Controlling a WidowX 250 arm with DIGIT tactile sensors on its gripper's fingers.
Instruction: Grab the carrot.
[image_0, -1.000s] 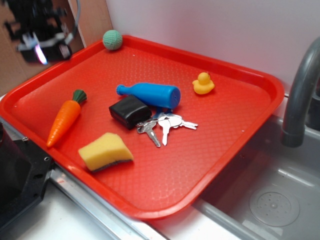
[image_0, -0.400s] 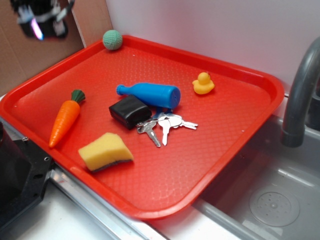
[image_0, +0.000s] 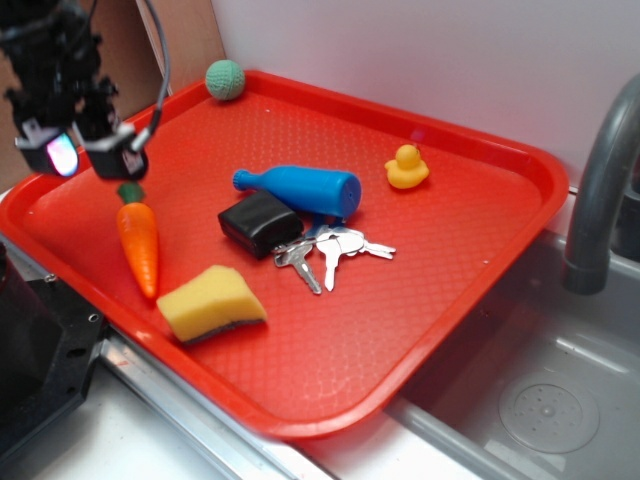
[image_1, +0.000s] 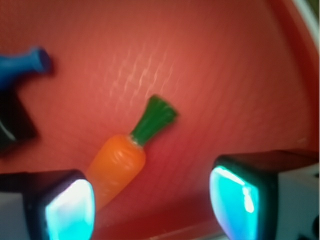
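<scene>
The carrot (image_0: 139, 243) lies on the left part of the red tray (image_0: 430, 300), its orange body pointing toward the front edge and its green top (image_0: 129, 192) toward the back. My gripper (image_0: 90, 158) hangs low just over the green top and slightly to its left. In the wrist view the carrot (image_1: 120, 162) runs diagonally, its narrow end passing behind the left fingertip (image_1: 67, 210). The right fingertip (image_1: 240, 200) stands far from it over bare tray. The gripper (image_1: 155, 205) is open and holds nothing.
A yellow sponge (image_0: 210, 303) sits just right of the carrot's tip. A blue bottle (image_0: 300, 188), black key fob (image_0: 258, 222) and keys (image_0: 335, 250) lie mid-tray. A yellow duck (image_0: 406, 167) and a green ball (image_0: 225, 80) are at the back. A sink (image_0: 540, 400) and faucet (image_0: 600, 180) stand on the right.
The gripper came down from the top left corner to just above the carrot's top. The carrot has turned, its tip swinging right toward the sponge.
</scene>
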